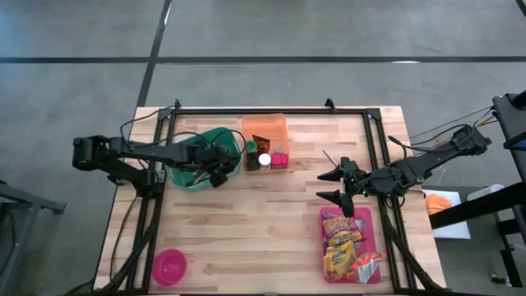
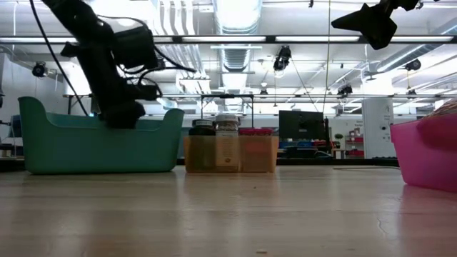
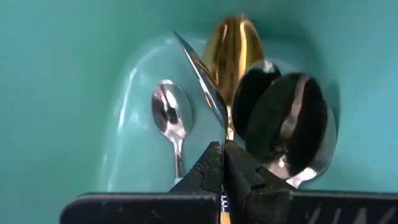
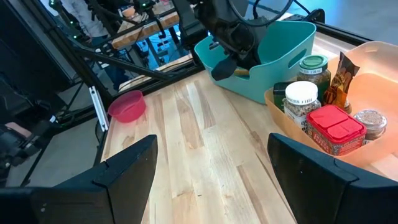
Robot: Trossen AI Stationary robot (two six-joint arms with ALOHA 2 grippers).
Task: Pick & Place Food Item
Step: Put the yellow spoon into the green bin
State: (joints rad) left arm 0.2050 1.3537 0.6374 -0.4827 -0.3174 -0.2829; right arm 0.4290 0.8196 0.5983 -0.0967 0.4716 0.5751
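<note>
My left gripper reaches down into the teal bin at the table's far left and is shut on a thin silver utensil, seen edge-on. Under it on the bin floor lie a gold spoon, a small silver spoon and two large dark shiny spoons. The bin wall hides the gripper in the low view. The food packets lie in a pink tray at the near right. My right gripper hangs open above the table just beyond that tray, holding nothing. My left gripper pinches the silver utensil at its narrow lower end between its two shut fingertips. The fingers slant steeply down into the bin. The utensil sticks out past the fingertips, edge toward the camera; I cannot tell whether it is clear of the spoons below.
An orange bin with jars, a red-lidded box and a packet stands beside the teal bin at the far middle. A pink bowl sits at the near left corner. Bare wood lies across the table's middle.
</note>
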